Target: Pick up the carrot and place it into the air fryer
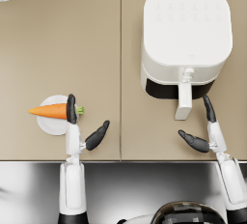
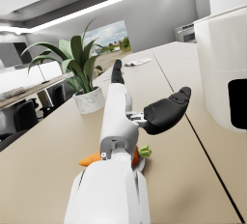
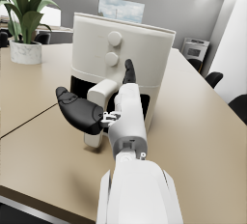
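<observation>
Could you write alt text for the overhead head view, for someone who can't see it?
The robot's left hand reaches over a carrot lying on a small white plate. Its open right hand hovers beside the handle of a white air fryer on a tan table.

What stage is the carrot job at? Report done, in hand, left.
Done: nothing yet; the carrot lies on its small white plate. In hand: the left hand reaches over the carrot, not gripping; the right hand is open beside the air fryer handle. Left: grasp, carry, place inside.
</observation>
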You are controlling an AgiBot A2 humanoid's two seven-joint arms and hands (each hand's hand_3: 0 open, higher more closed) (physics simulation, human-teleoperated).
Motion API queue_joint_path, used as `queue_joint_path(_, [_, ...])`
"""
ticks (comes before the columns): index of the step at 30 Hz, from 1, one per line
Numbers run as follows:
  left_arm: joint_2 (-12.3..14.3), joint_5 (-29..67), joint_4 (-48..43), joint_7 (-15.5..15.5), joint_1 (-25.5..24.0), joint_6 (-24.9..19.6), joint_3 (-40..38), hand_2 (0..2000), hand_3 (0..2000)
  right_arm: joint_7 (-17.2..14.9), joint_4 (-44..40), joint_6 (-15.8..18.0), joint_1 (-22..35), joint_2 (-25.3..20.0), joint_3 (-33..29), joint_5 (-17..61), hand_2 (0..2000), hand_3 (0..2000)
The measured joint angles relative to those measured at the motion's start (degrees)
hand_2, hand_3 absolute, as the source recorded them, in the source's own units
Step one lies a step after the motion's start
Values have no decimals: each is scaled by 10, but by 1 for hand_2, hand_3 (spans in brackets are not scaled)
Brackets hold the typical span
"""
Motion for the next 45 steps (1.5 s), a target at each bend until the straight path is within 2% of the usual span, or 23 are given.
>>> queue_joint_path(6, [3, 155, 27, 0, 7, 0, -54, 0, 0, 0, -13, 0, -3, -7, -5, 11, 0, 0])
queue_joint_path(7, [3, 181, 34, 0, 11, -17, -61, 0, 0, 0, -15, 0, -4, -8, -6, 11, 0, 0])
queue_joint_path(9, [1, 233, 48, -50, 22, -111, -77, 0, 0, 0, -19, 0, -6, -10, -12, 12, 0, 0])
queue_joint_path(11, [-1, 284, 63, -89, 33, -177, -90, 0, 0, 0, -26, 0, -7, -12, -19, 12, 0, 0])
queue_joint_path(13, [-3, 336, 76, -100, 42, -224, -102, 0, 0, 0, -27, 0, -9, -14, -25, 12, 0, 0])
queue_joint_path(16, [-5, 414, 94, -106, 54, -257, -114, 0, 0, 0, -32, 0, -9, -18, -27, 12, 0, 0])
queue_joint_path(23, [-12, 597, 160, -110, 98, -273, -109, 0, 0, 0, -40, 0, -11, -26, -23, 12, 0, 0])
queue_joint_path(30, [-15, 760, 234, -97, 139, -284, -90, 0, 0, 0, -49, 0, -11, -34, -26, 12, 0, 0])
queue_joint_path(38, [-13, 792, 318, -96, 182, -282, -68, 0, 0, 0, -55, 0, 0, -48, -34, 12, 0, 0])
queue_joint_path(45, [-17, 793, 386, -104, 216, -248, -38, 0, 0, 0, -62, 0, 7, -57, -38, 12, 0, 0])
